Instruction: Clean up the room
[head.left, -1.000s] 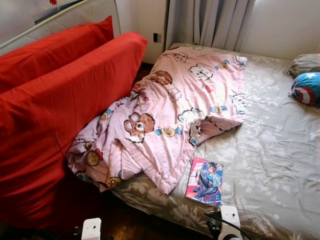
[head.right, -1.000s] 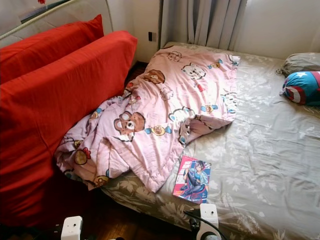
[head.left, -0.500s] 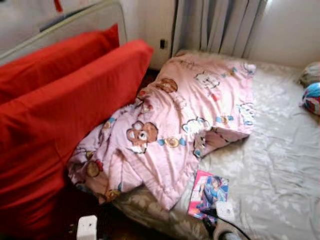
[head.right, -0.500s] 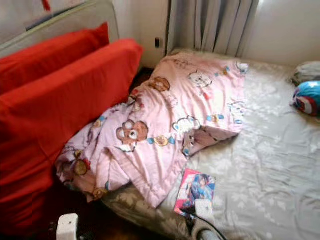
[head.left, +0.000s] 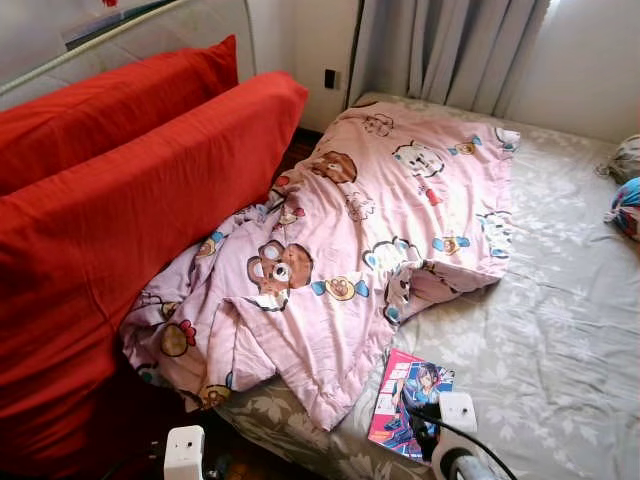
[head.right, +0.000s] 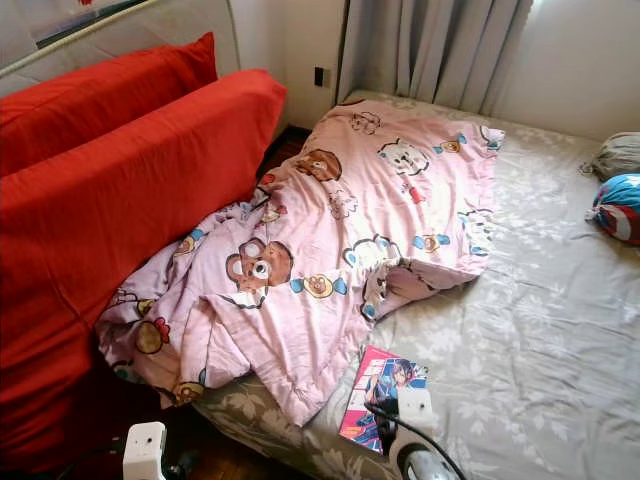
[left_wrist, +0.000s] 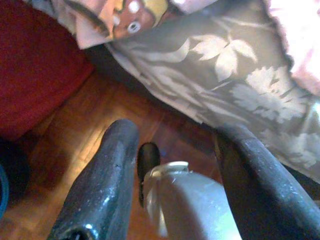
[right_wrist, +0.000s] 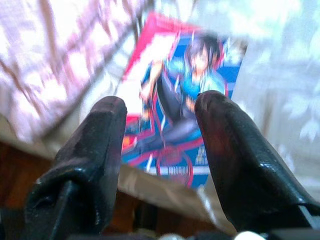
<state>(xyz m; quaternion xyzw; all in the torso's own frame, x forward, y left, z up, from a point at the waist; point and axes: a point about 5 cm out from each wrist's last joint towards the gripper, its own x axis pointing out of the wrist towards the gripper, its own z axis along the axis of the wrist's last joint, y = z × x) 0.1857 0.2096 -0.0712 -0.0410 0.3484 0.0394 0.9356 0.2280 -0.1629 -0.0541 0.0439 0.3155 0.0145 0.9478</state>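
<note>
Tidying looks barely begun: a comic book (head.left: 410, 403) lies loose at the near edge of the bed (head.left: 560, 300), just right of a rumpled pink cartoon-print blanket (head.left: 350, 240) spilling off the left side against red cushions (head.left: 130, 190). Right gripper (right_wrist: 160, 125) hangs just over the comic, fingers spread wide, empty. Left gripper (left_wrist: 175, 150), also open and empty, sits low over the wooden floor (left_wrist: 75, 130); blanket straightening and comic removal likely remain.
</note>
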